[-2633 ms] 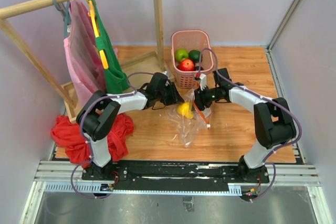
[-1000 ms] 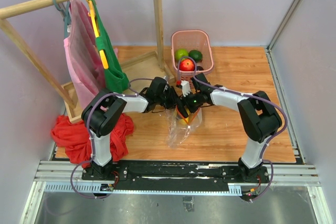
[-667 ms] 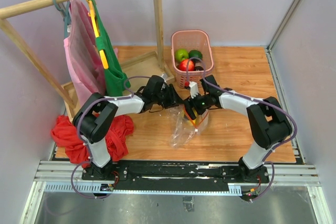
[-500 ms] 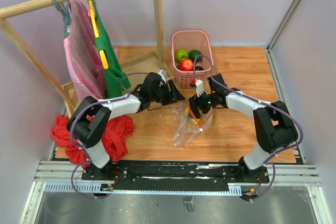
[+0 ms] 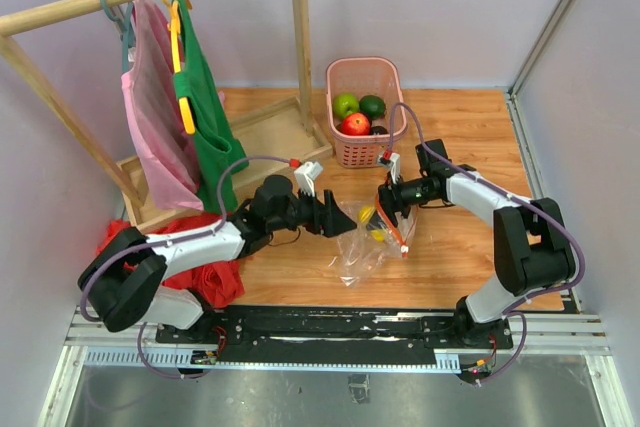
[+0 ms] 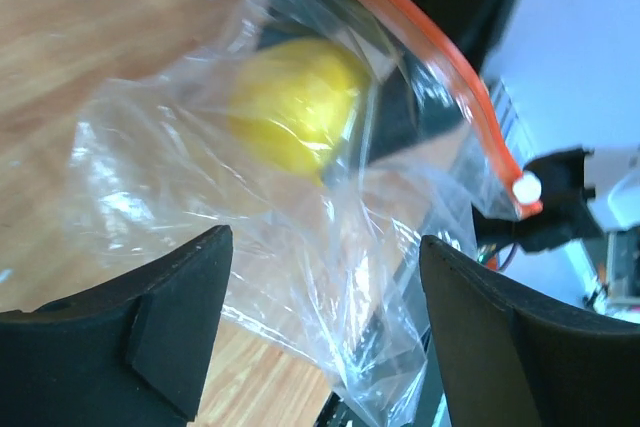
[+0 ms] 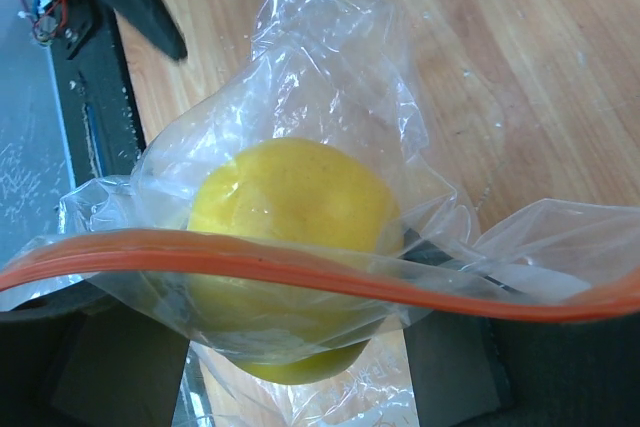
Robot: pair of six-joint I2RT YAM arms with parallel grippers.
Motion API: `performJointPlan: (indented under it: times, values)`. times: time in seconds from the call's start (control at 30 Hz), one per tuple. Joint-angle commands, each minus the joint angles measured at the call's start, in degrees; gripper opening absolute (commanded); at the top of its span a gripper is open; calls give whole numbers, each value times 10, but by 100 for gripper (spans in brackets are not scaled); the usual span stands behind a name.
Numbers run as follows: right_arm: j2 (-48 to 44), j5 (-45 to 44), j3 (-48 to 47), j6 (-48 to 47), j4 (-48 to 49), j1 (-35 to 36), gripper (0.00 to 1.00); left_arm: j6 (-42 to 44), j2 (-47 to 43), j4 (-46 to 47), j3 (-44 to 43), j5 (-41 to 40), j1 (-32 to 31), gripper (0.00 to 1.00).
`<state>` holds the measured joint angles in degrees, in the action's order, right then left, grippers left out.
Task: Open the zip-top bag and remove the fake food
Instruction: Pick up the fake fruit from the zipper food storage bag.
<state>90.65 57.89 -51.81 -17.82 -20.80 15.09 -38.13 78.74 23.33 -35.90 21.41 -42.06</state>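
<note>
The bag (image 7: 330, 77) is clear with an orange-red strip (image 7: 300, 277), and the fruit (image 7: 290, 207) in it is plain yellow. The basket (image 5: 352, 152) is pink lattice, with a light green piece (image 5: 346, 104), a dark green piece (image 5: 372, 104) and a red piece (image 5: 356, 124); the table (image 5: 460, 137) is warm brown wood grain. The cloth (image 5: 218, 282) is red, one garment (image 5: 150, 127) pink, the other garment (image 5: 205, 127) green, the hanger (image 5: 179, 57) yellow, the arms (image 5: 200, 240) white and black.

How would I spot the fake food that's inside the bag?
In front of the pink basket on the wooden table, the right gripper holds a clear zip-top bag with an orange strip. The round fruit inside is the only yellow piece.
</note>
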Motion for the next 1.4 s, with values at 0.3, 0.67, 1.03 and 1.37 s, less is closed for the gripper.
performJointPlan:
  times: [0.3, 0.67, 1.03, 1.37]
  values:
    - [-14, 54, -4, -14, -12, -5, 19, 149, 95, -41, -81, -162, -112, 79]
    - [-42, 21, 12, -37, -16, -7, 18, 134, 82, -84, -69, -194, -107, 0]
    - [-62, 39, 18, -88, -44, -11, 17, 64, 42, -79, 8, -186, -63, 0]
    - [-75, 38, 15, -66, -35, -38, 17, 44, 56, -61, 29, -142, -50, 0]
